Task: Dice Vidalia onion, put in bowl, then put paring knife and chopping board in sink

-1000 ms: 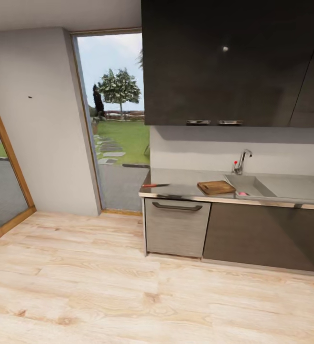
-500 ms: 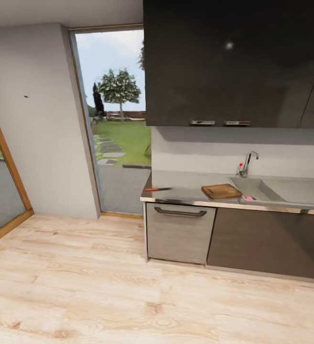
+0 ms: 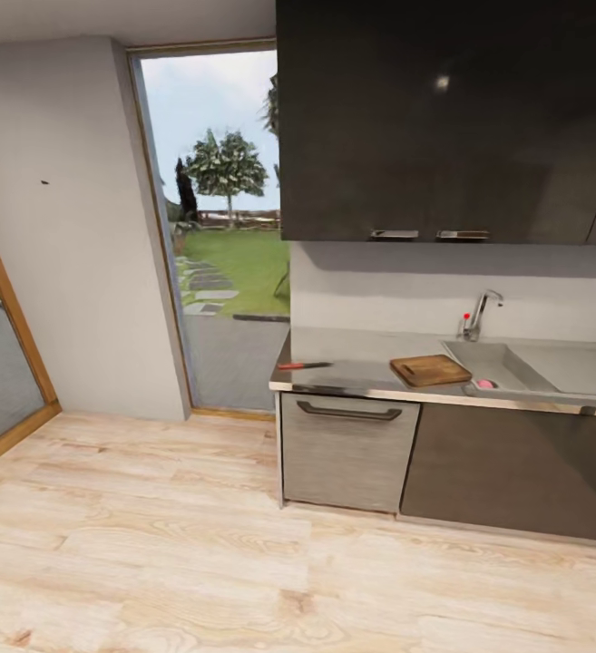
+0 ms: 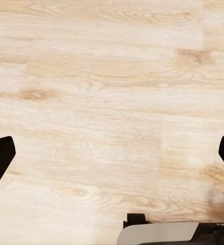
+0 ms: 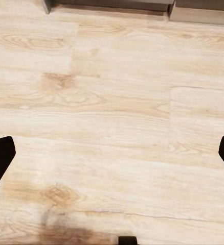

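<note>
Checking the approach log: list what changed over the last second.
Only the camera shifted: the whole head view slid, so the robot is moving, not the things. The paring knife, chopping board and Vidalia onion in the sink lie as before. Nothing was gripped or released.

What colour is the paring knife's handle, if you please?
Red-orange; the paring knife shows best in the head view.

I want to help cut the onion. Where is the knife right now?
In the head view, the paring knife lies flat on the countertop near its left end, left of the chopping board, apart from it.
</note>
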Available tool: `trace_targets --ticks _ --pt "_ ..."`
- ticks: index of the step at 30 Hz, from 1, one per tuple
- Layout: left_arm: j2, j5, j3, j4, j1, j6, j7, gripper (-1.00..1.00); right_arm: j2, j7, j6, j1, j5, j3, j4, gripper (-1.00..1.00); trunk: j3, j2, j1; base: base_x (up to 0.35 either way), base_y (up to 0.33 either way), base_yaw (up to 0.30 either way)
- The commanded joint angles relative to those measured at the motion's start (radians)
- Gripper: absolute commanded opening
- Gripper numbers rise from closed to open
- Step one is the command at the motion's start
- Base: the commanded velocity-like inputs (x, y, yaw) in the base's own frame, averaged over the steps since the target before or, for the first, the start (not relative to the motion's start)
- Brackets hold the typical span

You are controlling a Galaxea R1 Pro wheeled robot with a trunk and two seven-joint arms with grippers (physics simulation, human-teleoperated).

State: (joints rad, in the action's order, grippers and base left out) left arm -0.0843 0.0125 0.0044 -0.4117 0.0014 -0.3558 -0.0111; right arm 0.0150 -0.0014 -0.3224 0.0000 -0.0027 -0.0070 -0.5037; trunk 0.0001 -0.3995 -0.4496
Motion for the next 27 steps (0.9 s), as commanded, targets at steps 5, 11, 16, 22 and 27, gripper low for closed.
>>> trace_targets --ticks 5,11,16,22,27 --pt "0.0 0.001 0.0 0.001 0.0 -0.002 -0.001 1.0 0.002 -0.001 -0.003 0.0 0.001 -0.001 0.003 1.0 0.0 0.0 0.0 0.005 0.001 0.0" --pt "-0.002 0.001 0.002 0.001 0.0 -0.002 -0.001 1.0 0.002 0.0 -0.003 0.0 0.0 -0.001 0.004 1.0 0.0 0.0 0.0 0.0 0.016 0.0" --pt "-0.002 0.001 0.002 0.001 0.0 -0.002 -0.001 1.0 0.0 -0.001 -0.003 0.0 0.0 -0.001 -0.001 1.0 0.0 0.0 0.0 0.018 0.201 0.0" --pt "-0.002 0.001 0.002 0.001 0.0 -0.002 -0.001 1.0 -0.002 -0.002 -0.003 0.0 0.0 -0.002 -0.01 1.0 0.0 0.0 0.0 0.027 0.081 0.0" --pt "-0.002 0.001 0.002 0.002 0.0 -0.002 -0.001 1.0 -0.003 0.0 -0.003 0.0 0.0 -0.001 -0.013 1.0 0.0 0.0 0.0 0.003 0.01 0.0"
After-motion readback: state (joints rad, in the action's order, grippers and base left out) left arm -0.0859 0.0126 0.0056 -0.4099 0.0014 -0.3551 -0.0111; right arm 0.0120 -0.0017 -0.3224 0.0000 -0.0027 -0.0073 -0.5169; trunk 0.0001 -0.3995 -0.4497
